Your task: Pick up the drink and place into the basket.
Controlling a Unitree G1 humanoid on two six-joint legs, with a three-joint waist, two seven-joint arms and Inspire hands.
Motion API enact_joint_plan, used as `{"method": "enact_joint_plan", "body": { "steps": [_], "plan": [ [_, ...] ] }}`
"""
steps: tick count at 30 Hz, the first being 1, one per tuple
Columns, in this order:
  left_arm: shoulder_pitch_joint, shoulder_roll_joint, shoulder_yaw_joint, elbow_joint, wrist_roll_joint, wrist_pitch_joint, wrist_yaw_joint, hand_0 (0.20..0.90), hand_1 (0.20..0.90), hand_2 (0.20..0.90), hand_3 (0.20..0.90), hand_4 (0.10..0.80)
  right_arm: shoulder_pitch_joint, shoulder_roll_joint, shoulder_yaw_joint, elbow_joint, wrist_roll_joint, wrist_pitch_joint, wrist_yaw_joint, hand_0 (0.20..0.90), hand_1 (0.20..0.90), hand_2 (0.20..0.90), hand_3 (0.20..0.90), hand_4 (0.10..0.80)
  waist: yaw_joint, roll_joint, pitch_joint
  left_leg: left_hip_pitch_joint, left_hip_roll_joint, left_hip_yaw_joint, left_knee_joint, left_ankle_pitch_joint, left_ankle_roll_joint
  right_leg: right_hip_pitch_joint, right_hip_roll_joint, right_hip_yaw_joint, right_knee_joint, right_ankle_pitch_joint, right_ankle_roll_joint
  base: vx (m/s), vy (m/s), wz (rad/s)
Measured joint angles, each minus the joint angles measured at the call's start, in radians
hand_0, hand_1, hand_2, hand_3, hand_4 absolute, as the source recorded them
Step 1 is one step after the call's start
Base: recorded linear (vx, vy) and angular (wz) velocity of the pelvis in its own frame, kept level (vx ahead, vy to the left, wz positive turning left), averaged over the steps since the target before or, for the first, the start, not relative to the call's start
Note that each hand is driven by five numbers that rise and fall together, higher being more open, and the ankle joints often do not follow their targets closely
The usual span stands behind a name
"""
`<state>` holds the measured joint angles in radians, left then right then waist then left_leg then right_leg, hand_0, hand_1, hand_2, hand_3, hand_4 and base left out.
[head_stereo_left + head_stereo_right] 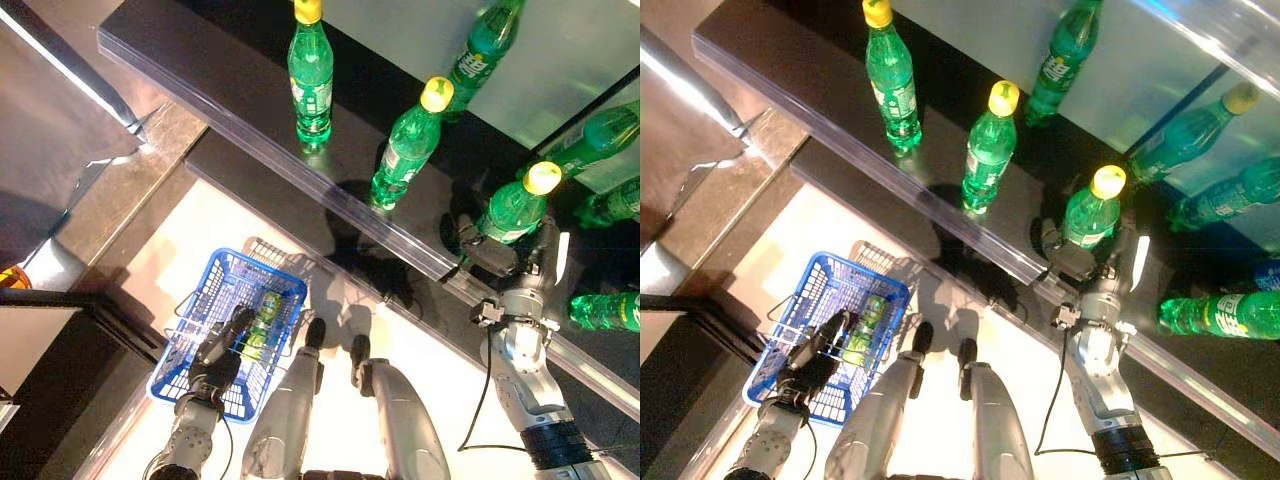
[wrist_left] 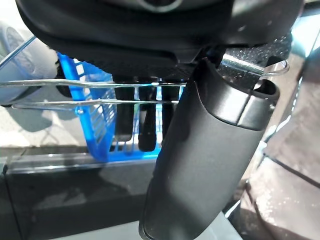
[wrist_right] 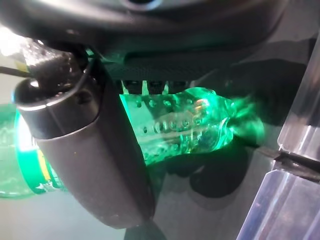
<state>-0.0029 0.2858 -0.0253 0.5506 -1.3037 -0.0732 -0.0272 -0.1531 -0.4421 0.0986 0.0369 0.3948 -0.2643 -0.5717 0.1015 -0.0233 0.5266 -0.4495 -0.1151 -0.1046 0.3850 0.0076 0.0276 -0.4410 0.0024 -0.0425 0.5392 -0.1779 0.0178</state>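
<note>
A green drink bottle with a yellow cap stands on the dark shelf. My right hand is open round its lower body. In the right wrist view the bottle sits between the thumb and the fingers. Low on the left, a blue basket hangs from its wire handle, which my left hand grips. Another green bottle lies inside the basket.
Two more upright green bottles stand on the shelf to the left. Another bottle stands upright at the right. A clear rail runs along the shelf's front edge. A dark counter is beside the basket.
</note>
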Motion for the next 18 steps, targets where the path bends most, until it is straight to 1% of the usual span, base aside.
{"method": "enact_joint_plan", "body": {
  "steps": [1,4,6,11,18],
  "plan": [
    [0.0,0.0,0.0,0.0,0.0,0.001,0.0,0.3,0.3,0.3,0.2,0.1,-0.003,0.0,0.0,0.0,0.0,0.002,-0.007,0.3,0.3,0.3,0.2,0.1,0.004,0.0,0.0,-0.003,0.0,0.0,0.001,0.0,0.0,-0.002,0.0,0.0,0.001,0.0,0.0,0.0,0.0,0.0],
    [-0.001,0.0,0.0,0.004,0.0,0.001,0.0,0.3,0.3,0.3,0.2,0.1,-0.014,0.0,0.0,0.0,-0.001,0.007,-0.02,0.3,0.3,0.3,0.2,0.1,0.006,0.0,0.0,-0.01,-0.003,0.0,0.003,0.0,0.0,-0.01,-0.002,0.0,0.006,0.0,0.0,-0.011,0.004,0.0],
    [-0.007,0.0,0.0,0.011,0.0,0.002,0.0,0.3,0.3,0.3,0.2,0.1,-0.028,0.0,0.0,0.0,-0.001,0.017,-0.029,0.3,0.3,0.3,0.2,0.1,0.004,0.0,0.0,-0.021,-0.008,0.0,0.007,0.0,0.0,-0.024,-0.003,0.001,0.018,-0.003,-0.005,-0.026,0.003,0.01],
    [-0.037,0.0,-0.001,0.013,0.0,0.004,0.0,0.3,0.3,0.3,0.2,0.1,-0.05,0.0,-0.001,-0.003,-0.005,0.021,-0.056,0.3,0.3,0.3,0.2,0.1,0.004,0.0,0.006,-0.043,-0.013,0.0,0.02,-0.002,0.003,-0.048,-0.006,0.001,0.036,-0.008,-0.009,-0.049,0.008,0.02],
    [-0.043,0.0,0.0,0.013,0.0,0.006,0.0,0.3,0.3,0.3,0.2,0.1,-0.044,-0.001,0.0,-0.004,-0.093,0.044,-0.066,0.3,0.3,0.3,0.2,0.1,0.002,0.0,0.007,-0.043,-0.017,0.004,0.025,-0.003,0.005,-0.051,-0.01,0.005,0.048,-0.009,-0.009,-0.004,0.014,0.0]
  ]
}}
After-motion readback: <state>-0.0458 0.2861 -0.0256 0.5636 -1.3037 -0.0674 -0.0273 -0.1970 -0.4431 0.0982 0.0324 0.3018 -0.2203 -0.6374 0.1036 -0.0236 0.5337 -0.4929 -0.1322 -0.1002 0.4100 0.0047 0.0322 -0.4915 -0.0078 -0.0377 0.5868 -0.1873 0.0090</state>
